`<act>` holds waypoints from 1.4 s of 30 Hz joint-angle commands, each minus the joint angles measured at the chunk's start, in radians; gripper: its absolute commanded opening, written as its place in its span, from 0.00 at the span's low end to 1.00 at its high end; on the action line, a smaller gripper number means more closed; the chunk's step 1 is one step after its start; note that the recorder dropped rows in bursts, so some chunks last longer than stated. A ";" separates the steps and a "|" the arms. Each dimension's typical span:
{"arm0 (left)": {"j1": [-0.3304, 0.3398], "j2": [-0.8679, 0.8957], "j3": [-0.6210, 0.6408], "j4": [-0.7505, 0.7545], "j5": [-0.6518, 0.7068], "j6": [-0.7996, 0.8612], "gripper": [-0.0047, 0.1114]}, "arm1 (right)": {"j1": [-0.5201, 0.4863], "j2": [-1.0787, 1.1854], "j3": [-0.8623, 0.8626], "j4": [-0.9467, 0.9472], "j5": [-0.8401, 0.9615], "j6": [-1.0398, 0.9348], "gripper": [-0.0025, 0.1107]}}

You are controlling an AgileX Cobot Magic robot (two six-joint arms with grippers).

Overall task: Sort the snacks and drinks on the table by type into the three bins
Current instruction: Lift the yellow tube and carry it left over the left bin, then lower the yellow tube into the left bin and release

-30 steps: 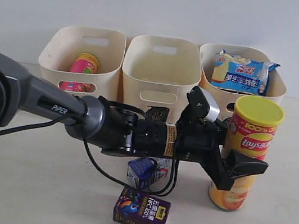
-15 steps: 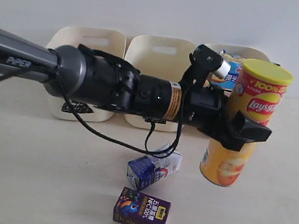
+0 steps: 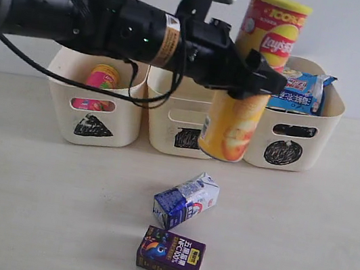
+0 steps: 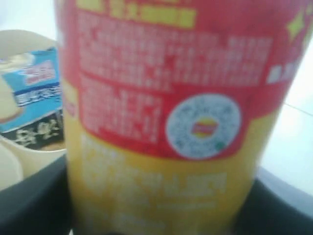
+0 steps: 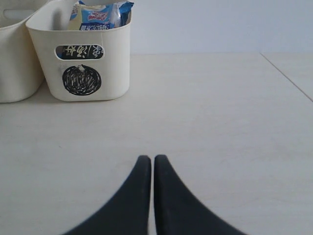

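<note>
**Before the square bin: chip tube hanging in my left grip**

In front of the square bin, up off the table, I am holding the yellow chip tube in my left gripper. My jaws are standing wide around its middle and pressing on both sides. My wrist camera is showing the tube filling the picture, with my dark fingers at its flanks. The tube is tilting, its lid end leaning up and away to the right of the square bin. From the outside camera its base is overlapping that bin's right front corner. How far forward of the bin it is hanging, I cannot tell.

Left of the square bin, the triangle bin is holding the pink tube. Right of the square bin, the circle bin is holding the blue-and-white bag.

Out in front of the square bin, on the table, the gabled carton is lying on its side. The purple box is lying just beyond it, further from the bin, the two near but apart.

My right gripper is holding still well above the table, well apart from the square bin and facing the circle bin's marked front. Its jaws are pressing tip to tip with nothing between them.
</note>
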 commanded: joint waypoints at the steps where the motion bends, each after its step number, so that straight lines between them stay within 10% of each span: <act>1: 0.056 -0.064 -0.003 0.036 0.005 -0.104 0.08 | 0.002 -0.005 0.004 -0.004 -0.010 0.000 0.02; 18: 0.323 -0.110 -0.002 0.036 0.200 -0.107 0.08 | 0.002 -0.005 0.004 -0.004 -0.008 -0.006 0.02; 25: 0.333 -0.108 -0.002 0.036 0.493 0.041 0.08 | 0.002 -0.005 0.004 -0.004 -0.008 -0.006 0.02; 42: 0.323 0.051 -0.119 0.036 0.731 0.376 0.08 | 0.002 -0.005 0.004 -0.004 -0.008 -0.006 0.02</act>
